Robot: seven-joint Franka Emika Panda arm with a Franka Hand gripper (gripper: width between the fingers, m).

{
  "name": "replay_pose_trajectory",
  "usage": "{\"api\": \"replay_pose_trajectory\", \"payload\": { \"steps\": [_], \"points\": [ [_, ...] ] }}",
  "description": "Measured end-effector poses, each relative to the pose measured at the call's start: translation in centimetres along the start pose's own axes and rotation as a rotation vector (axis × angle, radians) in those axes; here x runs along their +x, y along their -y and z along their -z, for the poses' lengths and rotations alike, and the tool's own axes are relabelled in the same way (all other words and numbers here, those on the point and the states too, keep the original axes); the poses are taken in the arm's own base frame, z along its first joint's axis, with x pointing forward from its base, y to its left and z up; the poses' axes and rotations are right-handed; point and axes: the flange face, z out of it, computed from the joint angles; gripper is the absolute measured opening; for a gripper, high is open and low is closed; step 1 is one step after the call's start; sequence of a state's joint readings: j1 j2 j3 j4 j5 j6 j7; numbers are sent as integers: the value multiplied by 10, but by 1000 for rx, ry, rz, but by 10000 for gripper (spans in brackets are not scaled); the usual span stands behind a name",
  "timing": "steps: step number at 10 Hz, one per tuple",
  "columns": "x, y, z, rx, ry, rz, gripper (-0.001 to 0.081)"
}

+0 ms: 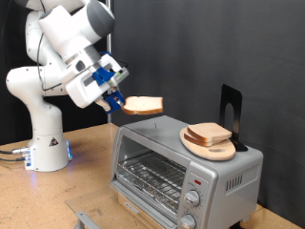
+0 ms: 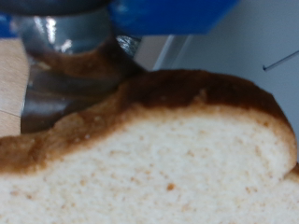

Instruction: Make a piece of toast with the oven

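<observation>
The piece of toast [image 1: 145, 106] is hanging in the air above the oven's top, toward the exterior view's left end of it, lying roughly flat and not touching the metal. In the wrist view the same slice [image 2: 159, 159] is filling most of the picture, pale crumb below and brown crust arching along its edge. The gripper [image 1: 117, 103] is clamping the slice by its edge at the exterior view's left, its fingers closed on the bread. Below, the oven [image 1: 181, 162] is sitting on the wooden table [image 1: 38, 205] with its glass door folded down open and the wire rack showing. On the oven's top, toward the exterior view's right, a round wooden plate [image 1: 221, 150] is carrying more bread slices [image 1: 208, 135].
</observation>
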State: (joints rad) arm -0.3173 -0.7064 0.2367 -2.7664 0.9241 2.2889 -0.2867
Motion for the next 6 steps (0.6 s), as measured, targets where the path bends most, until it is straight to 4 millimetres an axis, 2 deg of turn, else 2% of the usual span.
{"api": "replay_pose_trajectory", "payload": {
  "steps": [2,4,6],
  "points": [
    [-5,-14,17,2,35,19,443],
    [-5,-13,16,10,36,44,443],
    [-4,-26,21,33,30,120,443]
  ]
}}
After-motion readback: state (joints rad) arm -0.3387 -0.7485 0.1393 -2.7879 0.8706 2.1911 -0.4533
